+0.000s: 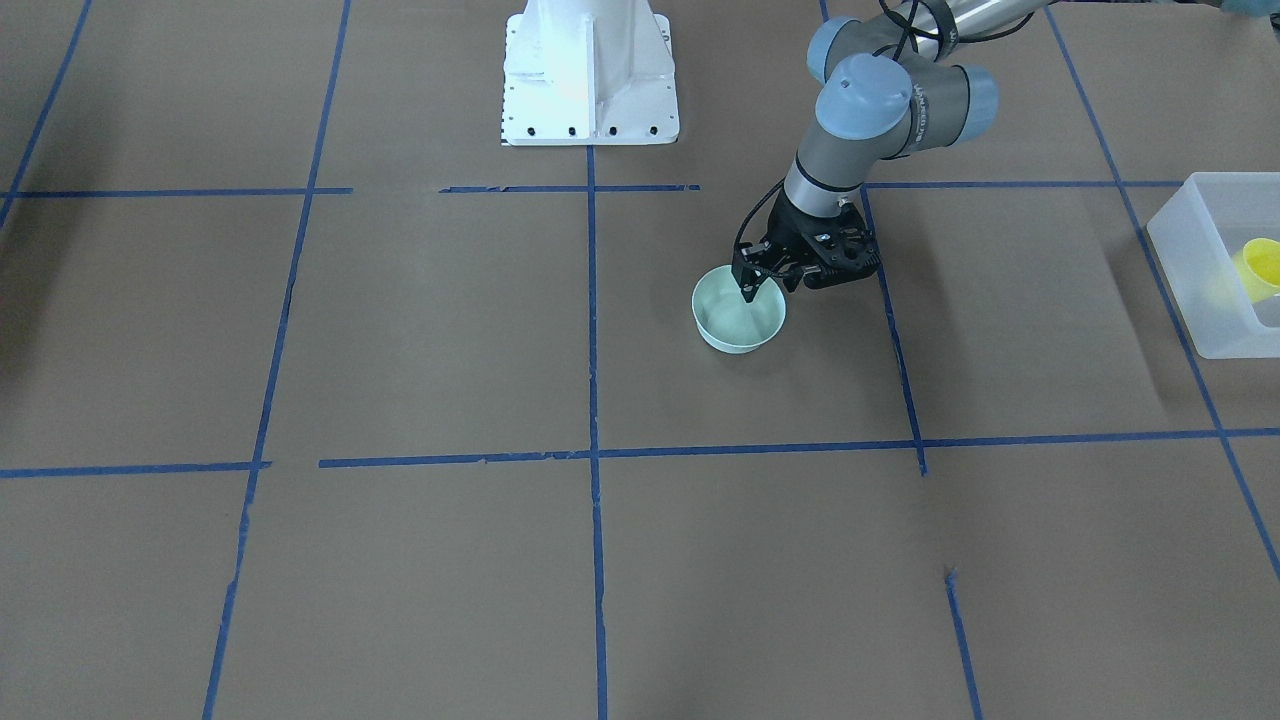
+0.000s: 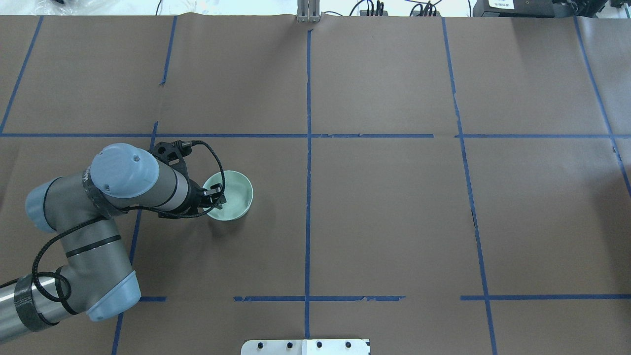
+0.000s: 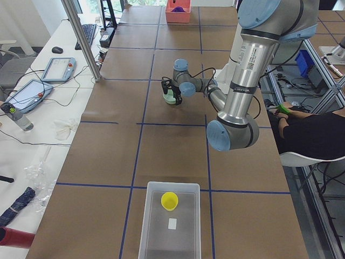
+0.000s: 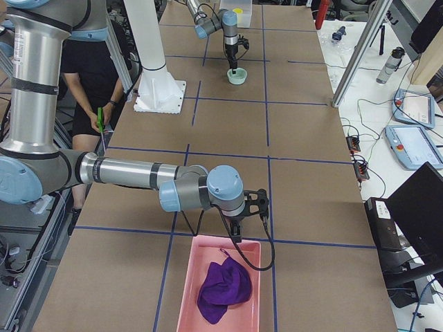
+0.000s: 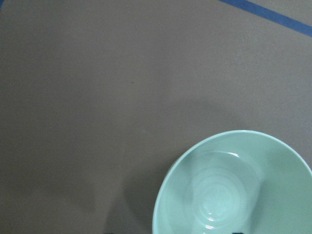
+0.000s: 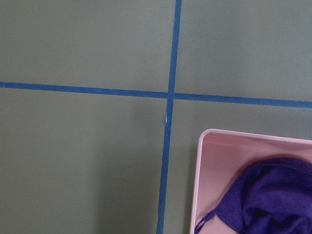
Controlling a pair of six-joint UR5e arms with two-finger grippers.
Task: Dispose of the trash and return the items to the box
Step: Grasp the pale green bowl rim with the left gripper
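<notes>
Left gripper (image 1: 768, 288) straddles the bowl (image 1: 735, 328) rim, one finger inside and one outside. The jaws look apart, not pinching yet. The bowl's upright right under it. The box (image 1: 1190, 270), with the cup (image 1: 1258, 268) in it, is well off to the robot's left, so the left arm's nearer. Right gripper (image 4: 237, 232) is far off and wide open.

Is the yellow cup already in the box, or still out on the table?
In the box. The exterior left view shows the yellow cup sitting inside the translucent box, within its walls.
</notes>
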